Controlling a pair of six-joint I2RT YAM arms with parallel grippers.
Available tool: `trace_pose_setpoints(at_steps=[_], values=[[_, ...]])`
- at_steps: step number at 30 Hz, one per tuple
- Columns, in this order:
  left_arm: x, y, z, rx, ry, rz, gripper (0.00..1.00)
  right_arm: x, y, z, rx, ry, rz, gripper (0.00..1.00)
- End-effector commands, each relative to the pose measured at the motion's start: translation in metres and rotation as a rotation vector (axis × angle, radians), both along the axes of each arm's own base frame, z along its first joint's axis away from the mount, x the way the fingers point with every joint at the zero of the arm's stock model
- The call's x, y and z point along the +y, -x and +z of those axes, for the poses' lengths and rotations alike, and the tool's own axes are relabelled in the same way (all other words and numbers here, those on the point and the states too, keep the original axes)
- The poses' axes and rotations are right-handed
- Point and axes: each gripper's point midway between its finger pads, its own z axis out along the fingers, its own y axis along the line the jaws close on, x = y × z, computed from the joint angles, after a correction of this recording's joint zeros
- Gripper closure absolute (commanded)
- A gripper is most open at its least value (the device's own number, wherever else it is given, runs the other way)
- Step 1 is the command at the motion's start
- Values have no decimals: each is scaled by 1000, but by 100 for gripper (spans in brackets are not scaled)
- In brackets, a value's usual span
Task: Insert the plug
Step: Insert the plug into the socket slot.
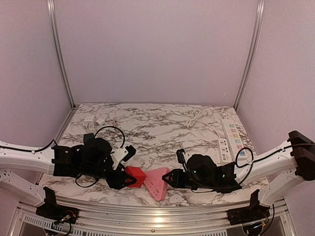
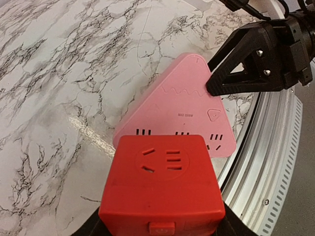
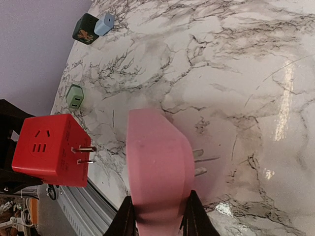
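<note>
Left wrist view: at the near edge of the table [image 1: 157,123] a red plug cube [image 2: 162,187] is held clamped in the left gripper [image 1: 124,180]. Just beyond it a pink triangular socket block [image 2: 182,110] is pinched between the closed fingers of the right gripper [image 1: 172,178]. Slot groups are seen along the pink block's edge facing the cube. From the right wrist, the cube's prongs [image 3: 83,153] are seen pointing at the pink block, close but not yet entered, with a gap between them.

The step in hand is judged to be alignment before insertion. For the next move, the prongs would need to be levelled and lined up with one slot group. The cube would then be pushed straight in while the pink block is braced against the push.

One red cube and one pink block are counted. Two prongs are visible on the cube. Farther off, one green charger [image 3: 75,97] lies towards the left edge. One dark charger [image 3: 84,28] and one pale blue charger [image 3: 104,23] sit near the far left corner. One white power strip [image 1: 226,140] with its coiled cord [image 1: 197,118] lies along the right edge.
</note>
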Motion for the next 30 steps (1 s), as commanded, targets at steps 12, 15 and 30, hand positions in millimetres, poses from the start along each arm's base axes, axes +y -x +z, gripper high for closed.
trace_pose_setpoints(at_steps=[12, 15, 30], values=[[-7, -18, -2, -117, -176, -61, 100, 11, 10, 14, 13, -39, 92, 84], [-9, -19, -7, -115, -204, -77, 100, 13, 11, 16, 23, -54, 96, 85], [-9, -15, -9, -127, -219, -106, 100, 16, 12, 13, 74, -104, 112, 86]])
